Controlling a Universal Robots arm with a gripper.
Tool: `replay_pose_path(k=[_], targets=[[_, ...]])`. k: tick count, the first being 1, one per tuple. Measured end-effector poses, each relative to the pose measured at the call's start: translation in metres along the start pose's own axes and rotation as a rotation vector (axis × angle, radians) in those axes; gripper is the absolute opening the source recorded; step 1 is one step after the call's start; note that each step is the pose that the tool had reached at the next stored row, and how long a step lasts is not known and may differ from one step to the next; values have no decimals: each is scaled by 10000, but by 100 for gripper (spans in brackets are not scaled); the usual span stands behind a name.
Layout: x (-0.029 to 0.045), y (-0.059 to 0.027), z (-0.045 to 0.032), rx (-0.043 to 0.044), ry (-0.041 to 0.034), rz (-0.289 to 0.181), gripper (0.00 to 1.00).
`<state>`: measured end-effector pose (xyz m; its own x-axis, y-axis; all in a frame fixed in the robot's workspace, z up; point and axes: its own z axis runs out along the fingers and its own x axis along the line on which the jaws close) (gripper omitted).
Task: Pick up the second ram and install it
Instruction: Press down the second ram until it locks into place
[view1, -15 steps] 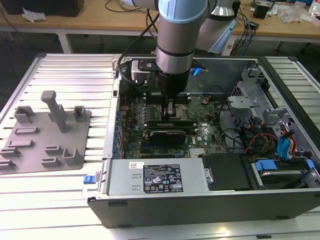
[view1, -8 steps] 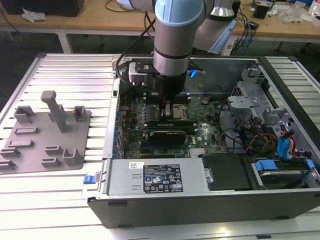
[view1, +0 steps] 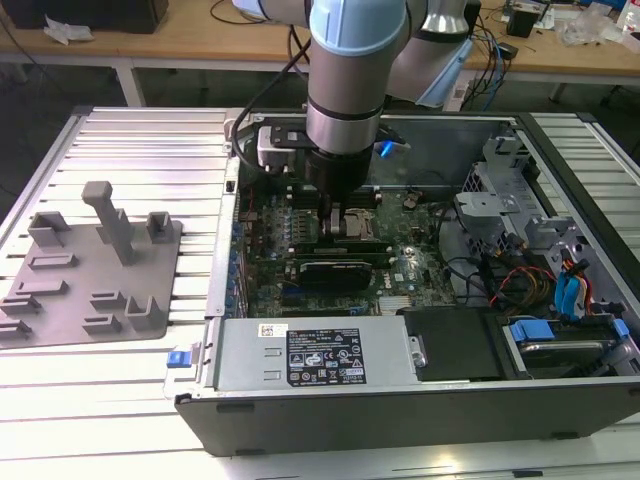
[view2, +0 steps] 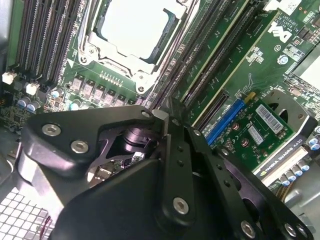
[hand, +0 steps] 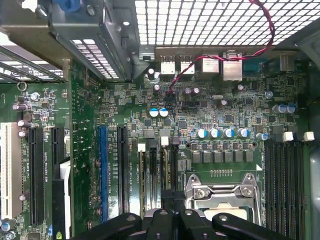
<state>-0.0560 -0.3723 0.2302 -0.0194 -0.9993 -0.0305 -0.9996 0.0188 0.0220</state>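
My gripper reaches down into the open computer case, over the motherboard next to the processor socket. Its fingers stand closed against each other in both wrist views. The fingertips sit right above the black memory slots beside the socket. The second ram is hidden; I cannot make out a green stick between the fingers or tell whether one sits in the slot beneath them.
A grey holder tray lies on the ribbed table at the exterior view's left, with nothing standing in it. Inside the case are a black graphics card, a power supply, drive cages and loose cables.
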Motion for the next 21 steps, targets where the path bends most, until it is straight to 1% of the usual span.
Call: replay_pose_path(k=[4, 5, 6, 7, 9, 11, 14, 15, 16, 18, 21], targets=[[1, 0, 14, 0, 1, 0, 8], [-3, -2, -6, 17, -20, -1, 8], [-4, 0, -53, 6, -10, 0, 8], [-4, 2, -122, -1, 2, 0, 8], [-8, 5, -254, 2, -3, 0, 8], [-8, 2, -258, 1, -1, -2, 8], [-10, -94, -260, 1, 0, 0, 8], [-12, -197, -261, -2, 0, -2, 8], [-13, -244, -261, -3, 0, 1, 8], [-13, -295, -262, -3, 0, -2, 8], [-14, -306, -262, -3, 0, 0, 8]])
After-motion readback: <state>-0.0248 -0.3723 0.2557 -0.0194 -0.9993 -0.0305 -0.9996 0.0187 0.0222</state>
